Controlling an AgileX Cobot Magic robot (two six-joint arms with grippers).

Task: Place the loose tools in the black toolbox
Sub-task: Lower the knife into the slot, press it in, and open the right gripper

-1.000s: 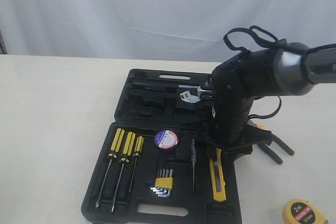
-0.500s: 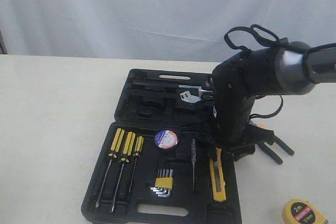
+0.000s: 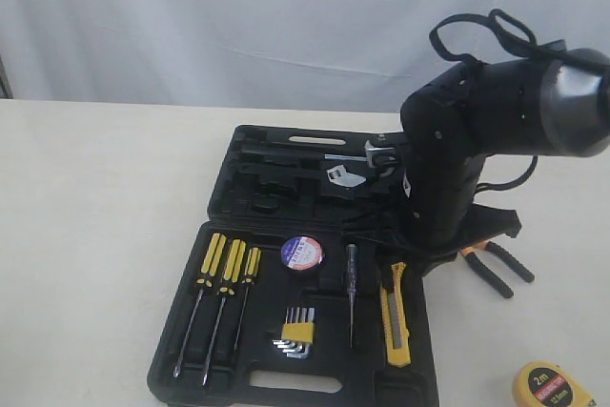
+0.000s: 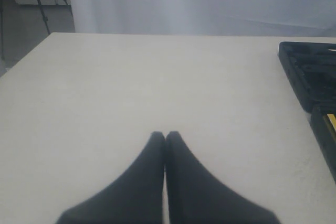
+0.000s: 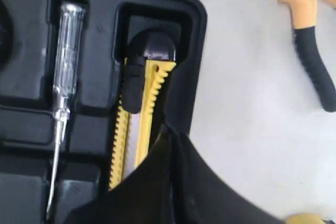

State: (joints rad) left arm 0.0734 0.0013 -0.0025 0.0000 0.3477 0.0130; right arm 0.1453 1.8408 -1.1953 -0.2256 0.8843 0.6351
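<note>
The black toolbox [image 3: 362, 378] lies open on the table. The yellow-black utility knife [image 3: 395, 321] rests in the recess at the right of the near half, and the blue-and-white tape roll [image 3: 302, 253] sits in the middle. Orange-and-black pliers [image 3: 496, 269] lie on the table just right of the box. The yellow tape measure [image 3: 553, 386] is at the front right. My right gripper [image 5: 169, 129] is shut and empty, hovering over the knife [image 5: 152, 80] and the box's right rim. Well left of the box, over bare table, my left gripper [image 4: 165, 136] is shut on nothing.
Three yellow-black screwdrivers [image 3: 221, 283], a hex key set [image 3: 297, 333] and a clear-handled tester [image 3: 350, 293] fill near-half recesses. A wrench [image 3: 348, 176] lies in the far half. In the left wrist view the box's edge [image 4: 310, 72] shows. A white curtain hangs behind.
My right gripper's jaws have gone from wide open to shut, and the arm has lifted and shifted right, uncovering more of the pliers. The knife stays in its recess.
</note>
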